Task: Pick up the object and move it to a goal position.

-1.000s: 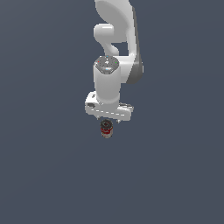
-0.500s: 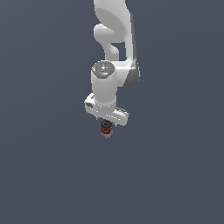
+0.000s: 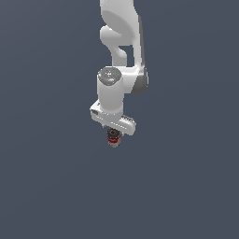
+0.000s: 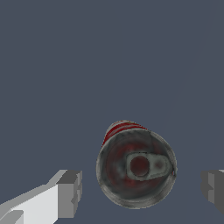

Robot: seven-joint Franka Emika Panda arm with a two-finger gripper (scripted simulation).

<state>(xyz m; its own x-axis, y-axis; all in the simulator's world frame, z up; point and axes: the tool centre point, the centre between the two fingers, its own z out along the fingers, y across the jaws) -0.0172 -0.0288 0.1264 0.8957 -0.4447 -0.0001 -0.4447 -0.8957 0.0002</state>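
Observation:
The object is a small soup can [image 4: 136, 168] with a red upper half and a metal lid with a pull tab, seen from above in the wrist view. It stands upright between my gripper's [image 4: 141, 190] two grey fingertips [image 4: 70, 192], with a clear gap on each side. The gripper is open and touches nothing. In the exterior view the can [image 3: 113, 138] shows just under the white hand, and the gripper [image 3: 114, 140] straddles it with its fingers mostly hidden by the hand.
The white arm [image 3: 122, 42] comes down from the top of the exterior view. Plain dark grey-blue ground [image 3: 51, 186] surrounds the can on all sides, and no other objects show.
The hand has come down slightly over the can. The can has stayed where it was and the fingers remain apart.

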